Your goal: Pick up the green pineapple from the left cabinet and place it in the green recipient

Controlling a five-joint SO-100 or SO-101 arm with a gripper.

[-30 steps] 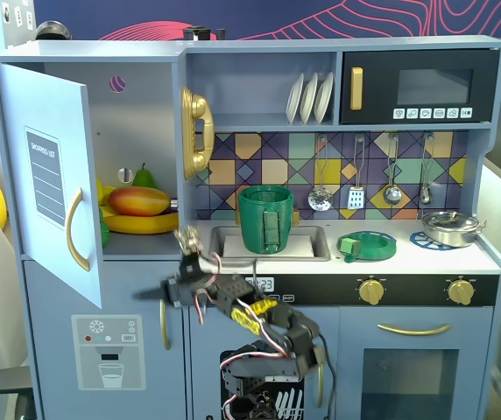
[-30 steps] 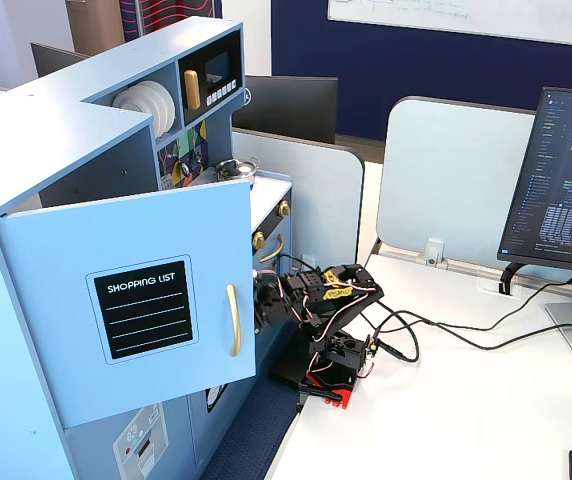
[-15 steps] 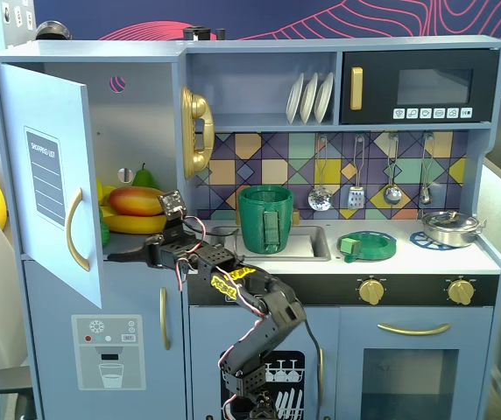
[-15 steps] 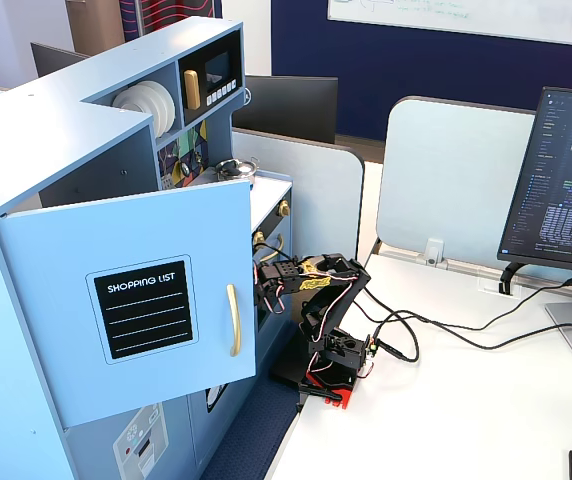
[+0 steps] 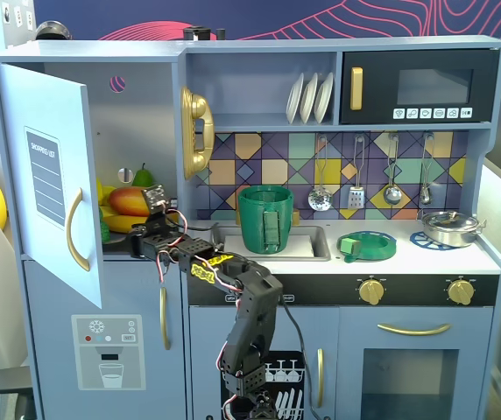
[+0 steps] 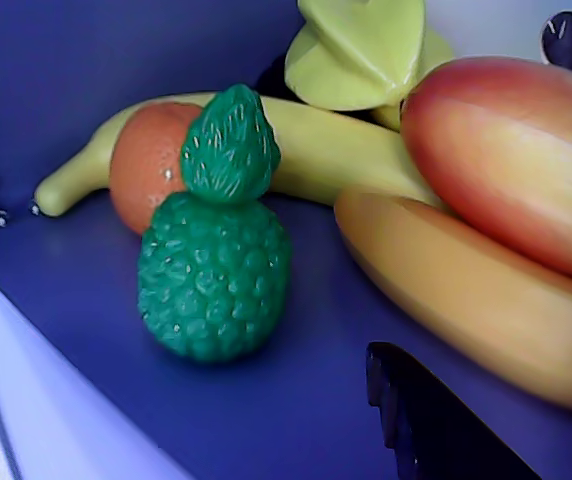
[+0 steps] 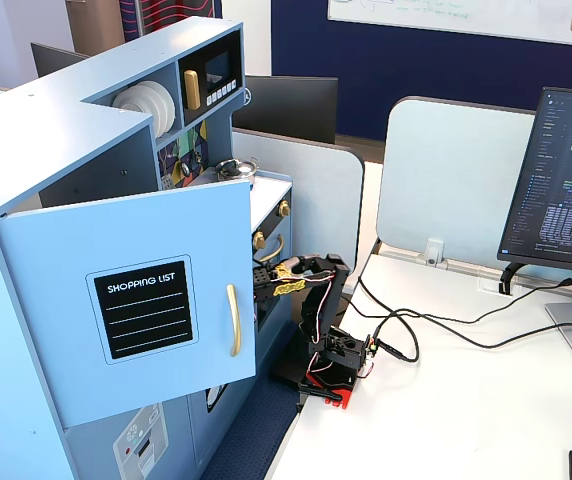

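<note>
Inside a toy kitchen, seen left to right in a fixed view: the left cabinet [image 5: 53, 188] stands with its tall door swung open, its gold handle and dark list sticker facing the room, and the arm reaches up from below the counter so that the gripper [image 5: 145, 238] sits at the shelf's front edge, just before a heap of toy fruit. Further right, the green recipient [image 5: 265, 217] stands upright in the sink recess, strap handle forward, well apart from the cabinet. The wrist view shows the green pineapple [image 6: 216, 255] standing upright on the blue shelf, its leafy crown up, so its long axis runs vertically. It lies ahead of the claw and to the left in that view, apart from the one dark finger [image 6: 436, 425] that enters at the lower edge. An orange [image 6: 146, 165] and a banana [image 6: 306, 150] sit just behind it; a mango [image 6: 511, 160] and a second banana [image 6: 466, 290] crowd the right side. Only that single finger shows, but the jaws are spread wide; nothing is pinched between them. The coming move likely calls for a shift leftward and forward, to bring the fingers to either side of the fruit's rounded body.
</note>
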